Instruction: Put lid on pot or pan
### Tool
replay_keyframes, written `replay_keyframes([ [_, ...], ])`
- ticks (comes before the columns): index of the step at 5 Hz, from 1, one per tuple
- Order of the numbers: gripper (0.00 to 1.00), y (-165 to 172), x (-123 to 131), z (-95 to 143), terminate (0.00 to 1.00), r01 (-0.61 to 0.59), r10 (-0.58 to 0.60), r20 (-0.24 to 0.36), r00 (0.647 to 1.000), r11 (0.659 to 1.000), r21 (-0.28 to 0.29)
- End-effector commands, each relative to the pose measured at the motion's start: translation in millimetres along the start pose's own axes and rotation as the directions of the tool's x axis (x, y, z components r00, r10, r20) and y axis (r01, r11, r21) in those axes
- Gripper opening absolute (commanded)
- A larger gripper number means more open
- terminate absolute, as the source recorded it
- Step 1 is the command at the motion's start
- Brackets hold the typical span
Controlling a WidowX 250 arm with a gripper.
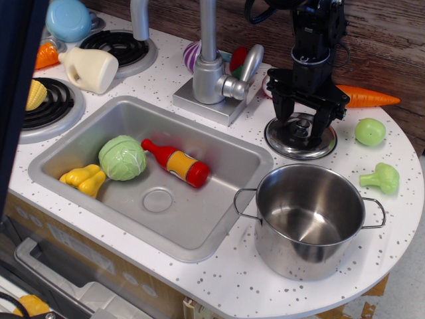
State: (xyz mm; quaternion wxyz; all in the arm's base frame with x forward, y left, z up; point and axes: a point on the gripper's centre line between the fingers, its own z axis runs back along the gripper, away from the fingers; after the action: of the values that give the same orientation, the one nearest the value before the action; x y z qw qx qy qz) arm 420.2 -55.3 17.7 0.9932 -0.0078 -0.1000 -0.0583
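Observation:
The round shiny steel lid (292, 142) lies flat on the speckled counter, right of the sink and behind the pot. Its small knob (300, 124) sits at the centre. My black gripper (300, 123) hangs straight down over the lid, open, with one finger on each side of the knob, just above the lid's top. The large steel pot (311, 219) stands upright and empty at the front right of the counter, wire loop handles to left and right, a short way in front of the lid.
A grey sink basin (219, 199) holds a cabbage, a yellow pepper and a red bottle. The faucet (212, 73) stands left of the gripper. A carrot (368, 98), a green ball (369, 131) and broccoli (382, 178) lie to the right.

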Motion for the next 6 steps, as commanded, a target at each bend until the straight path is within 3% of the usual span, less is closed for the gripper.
replay_keyframes([
  [1, 0.00, 6, 9, 7, 0.00, 0.002, -0.002, 0.034, 0.999, 1.000, -0.001],
  [2, 0.00, 7, 12, 8, 0.00, 0.005, -0.005, 0.027, 1.000, 1.000, -0.005],
  [3, 0.00, 9, 13, 26, 0.00, 0.011, -0.011, 0.002, 1.000, 1.000, 0.007],
  [4, 0.00, 16, 9, 72, 0.00, 0.022, -0.020, -0.039, 0.999, 0.999, 0.035],
  [5, 0.00, 9, 10, 112, 0.00, 0.011, -0.010, -0.012, 1.000, 0.997, 0.079],
  [6, 0.00, -14, 1, 141, 0.00, -0.096, 0.100, -0.055, 0.993, 0.993, 0.075],
])
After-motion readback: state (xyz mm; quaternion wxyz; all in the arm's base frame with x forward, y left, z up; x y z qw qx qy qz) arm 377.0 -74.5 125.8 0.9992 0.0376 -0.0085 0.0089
